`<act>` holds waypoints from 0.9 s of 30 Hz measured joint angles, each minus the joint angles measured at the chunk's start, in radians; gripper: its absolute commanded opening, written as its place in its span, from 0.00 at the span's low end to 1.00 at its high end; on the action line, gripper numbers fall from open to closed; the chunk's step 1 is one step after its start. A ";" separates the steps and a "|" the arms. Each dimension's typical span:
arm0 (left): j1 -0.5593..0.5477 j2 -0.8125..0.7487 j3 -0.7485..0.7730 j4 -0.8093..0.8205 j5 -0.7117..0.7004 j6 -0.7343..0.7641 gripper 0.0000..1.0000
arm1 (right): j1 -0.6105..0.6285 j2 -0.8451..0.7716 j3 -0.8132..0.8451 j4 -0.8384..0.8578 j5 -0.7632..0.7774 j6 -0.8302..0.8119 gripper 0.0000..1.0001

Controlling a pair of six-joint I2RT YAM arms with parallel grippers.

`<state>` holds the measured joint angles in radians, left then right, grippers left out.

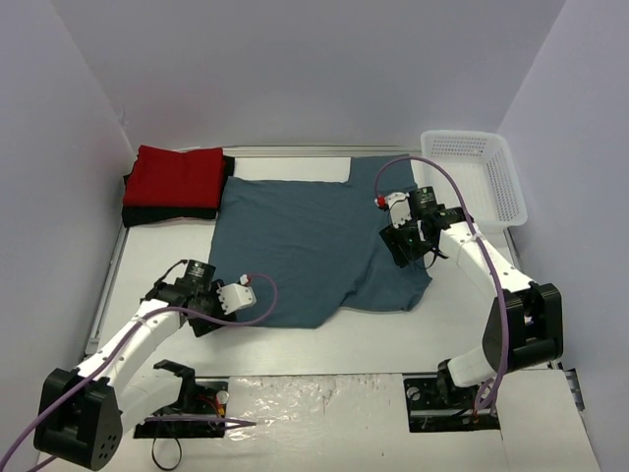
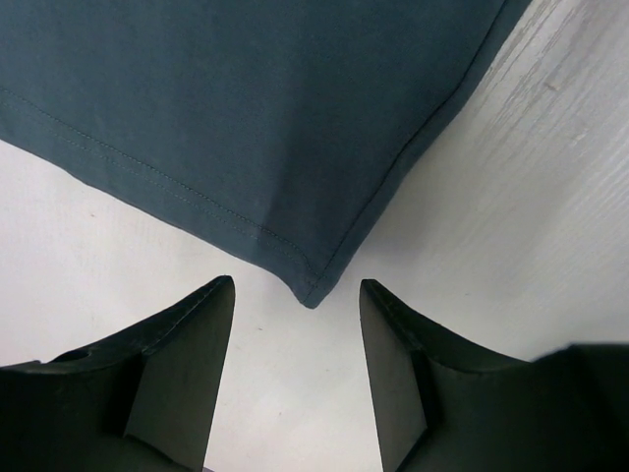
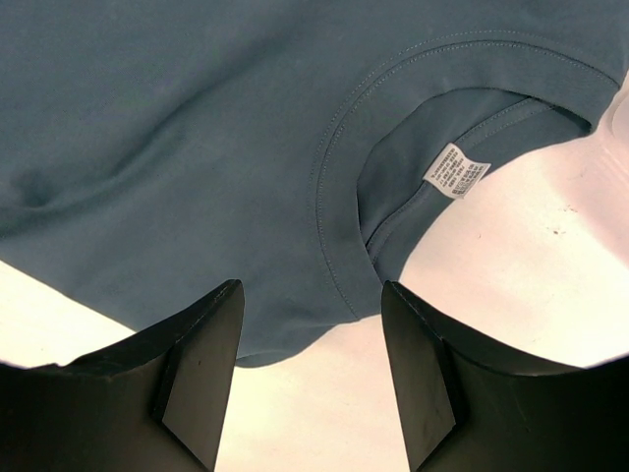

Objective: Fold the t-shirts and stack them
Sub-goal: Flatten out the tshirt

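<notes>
The slate-blue t-shirt (image 1: 314,241) lies spread flat mid-table. A folded red t-shirt (image 1: 179,175) sits on a folded black t-shirt (image 1: 167,213) at the back left. My left gripper (image 1: 209,285) is open and empty at the blue shirt's near left corner; the left wrist view shows that corner (image 2: 311,293) just ahead of the open jaws (image 2: 297,295). My right gripper (image 1: 405,251) is open and empty over the shirt's right edge; the right wrist view shows the collar with a white label (image 3: 456,169) ahead of the jaws (image 3: 313,295).
A white lattice basket (image 1: 475,177) stands at the back right. The table's white raised edge (image 1: 113,265) runs along the left. Grey walls close in on three sides. Cables loop over both arms.
</notes>
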<state>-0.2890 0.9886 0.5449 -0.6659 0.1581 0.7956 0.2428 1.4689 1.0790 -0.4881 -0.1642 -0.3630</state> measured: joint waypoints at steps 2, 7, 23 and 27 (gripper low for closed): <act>0.000 0.019 0.000 0.003 -0.003 0.003 0.53 | 0.000 0.000 -0.004 0.002 0.000 0.000 0.54; 0.000 0.085 0.002 0.015 -0.023 0.005 0.53 | 0.000 0.000 -0.011 0.005 0.000 0.000 0.55; -0.022 0.226 0.033 0.069 -0.115 -0.019 0.02 | -0.002 -0.005 -0.011 -0.023 0.047 -0.029 0.52; -0.021 0.194 0.066 0.055 -0.115 -0.034 0.02 | -0.002 -0.008 -0.002 -0.119 0.043 -0.097 0.53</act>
<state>-0.3103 1.1824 0.6109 -0.6109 0.0429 0.7612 0.2413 1.4605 1.0775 -0.6067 -0.1215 -0.4599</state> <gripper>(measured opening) 0.045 0.526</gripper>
